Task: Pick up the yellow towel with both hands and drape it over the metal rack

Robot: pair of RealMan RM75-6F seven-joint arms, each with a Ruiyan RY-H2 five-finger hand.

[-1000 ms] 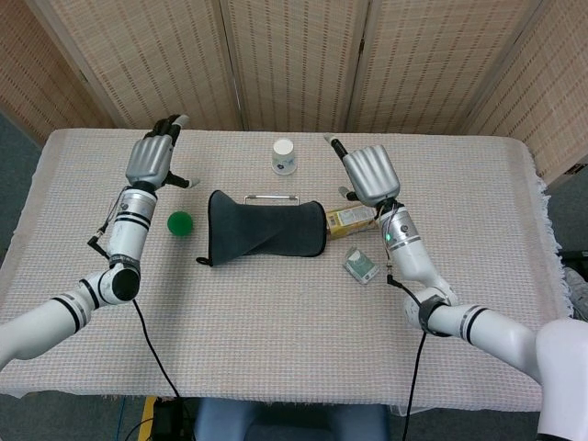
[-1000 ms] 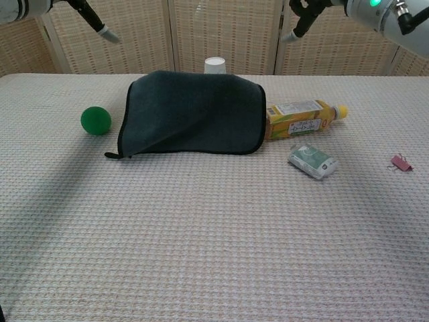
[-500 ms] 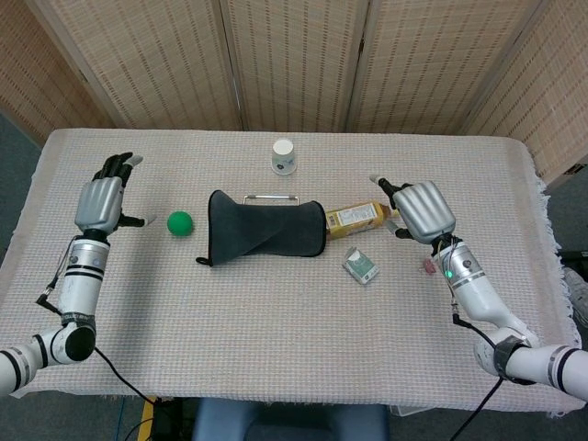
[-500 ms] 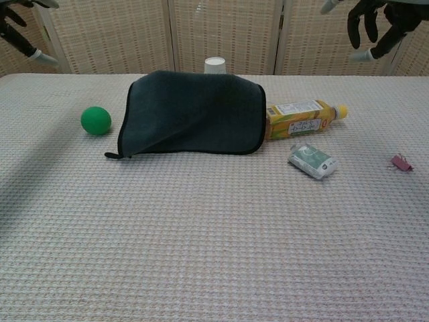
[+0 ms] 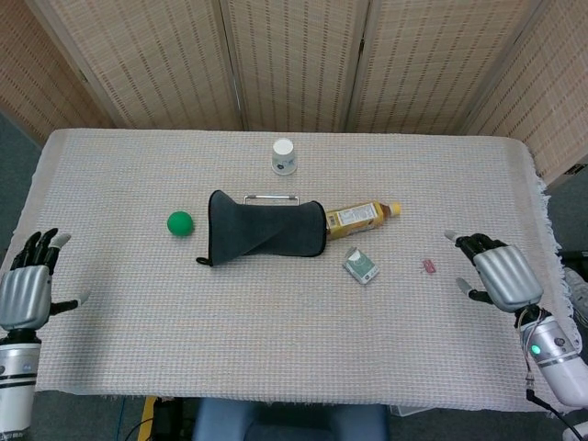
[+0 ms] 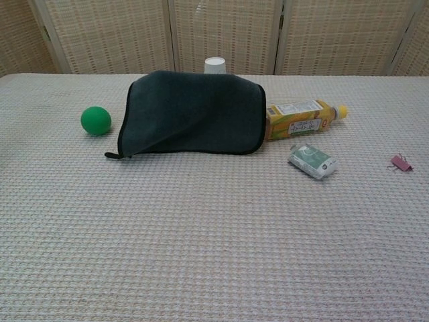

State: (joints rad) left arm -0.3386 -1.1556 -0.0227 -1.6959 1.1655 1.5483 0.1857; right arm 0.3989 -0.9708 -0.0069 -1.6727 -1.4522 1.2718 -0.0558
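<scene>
rack [image 5: 271, 197] mostly hidden under towel [image 5: 266, 236]

Dark towel [image 6: 193, 113] over rack, beside bottle [image 6: 303, 118]

On the table [image 5: 276, 322] there was one dark towel [image 5: 266, 234] draped over one metal rack [image 5: 272, 197], one green ball [image 5: 180, 222], one white cup [image 5: 284, 155], one yellow bottle [image 5: 360, 216], one small packet [image 5: 361, 266], one pink clip [image 5: 428, 265], and two robot hands: left robot hand [image 5: 25, 289], right robot hand [image 5: 501, 277].
</scene>
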